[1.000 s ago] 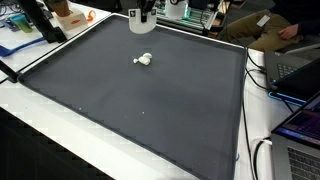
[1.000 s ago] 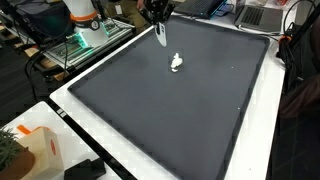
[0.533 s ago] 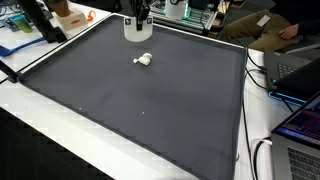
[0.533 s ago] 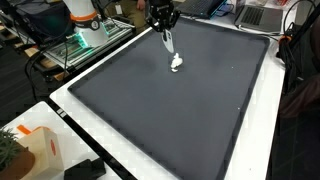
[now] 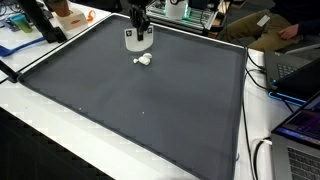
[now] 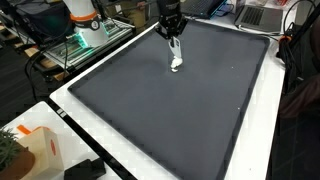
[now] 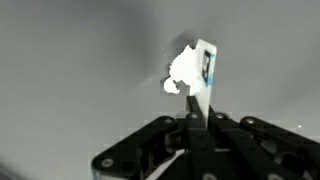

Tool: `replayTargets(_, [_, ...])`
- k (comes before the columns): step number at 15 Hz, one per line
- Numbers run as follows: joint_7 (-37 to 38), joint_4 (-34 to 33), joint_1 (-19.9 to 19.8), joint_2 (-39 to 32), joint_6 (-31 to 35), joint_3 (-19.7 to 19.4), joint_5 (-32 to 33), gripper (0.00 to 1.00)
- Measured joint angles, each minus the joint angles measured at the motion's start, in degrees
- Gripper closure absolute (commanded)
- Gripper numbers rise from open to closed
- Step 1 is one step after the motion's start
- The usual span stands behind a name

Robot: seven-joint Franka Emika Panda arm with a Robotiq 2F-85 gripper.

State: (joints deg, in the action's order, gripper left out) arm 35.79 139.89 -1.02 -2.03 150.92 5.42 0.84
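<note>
- A thin white card [image 7: 205, 65] is pinched by its top edge between the closed fingers of the tool [image 7: 197, 119]. It hangs straight down below the tool.
- In the wrist view the card is seen almost edge-on, so little of it is actually gripped. It could be tilted or pulled out if its lower edge were pressed hard against anything.
- A small white lump [image 7: 181, 68] lies just beyond the card's lower end and slightly to one side of it. It cannot be told whether the two touch.
- If the card were swept too high, the lump [image 6: 178, 65] could be missed. If it were swept fast, the light lump could be flicked away or rolled off line.
- Below the tool a dark mat [image 5: 150, 110] is spread over the white surface [image 5: 50, 135]. It cannot be told whether the card's edge [image 5: 134, 40] rests on the mat.
- Were the card driven down, it could be bent, or the mat could be snagged and wrinkled.
- The tool [image 5: 138, 28] stands close to the mat's far border, so a push away from the middle could send the lump [image 5: 143, 60] over the border.
- Laptops [image 5: 298, 72] stand well apart from the tool, off the mat's side.
</note>
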Motion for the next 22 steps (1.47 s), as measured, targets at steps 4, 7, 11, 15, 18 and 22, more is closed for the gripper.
replayTargets(4, [-0.2, -1.3, 1.6, -2.0, -0.7, -0.1, -0.3, 0.99])
replayTargets(7, [1.0, -1.5, 2.1, -2.6, -2.5, -1.0, 0.5, 0.99])
replayTargets(11, [1.2, -1.5, 2.3, -2.6, -3.0, -1.8, 0.5, 0.96])
replayTargets(15, [1.1, -1.6, 2.6, -2.6, -3.0, -1.8, 0.4, 0.99])
replayTargets(18, [1.1, -1.7, 2.6, -2.8, -3.0, -1.8, 0.4, 0.99])
replayTargets(22, [1.1, -2.2, 2.6, -4.2, -2.9, -2.2, 0.0, 0.99])
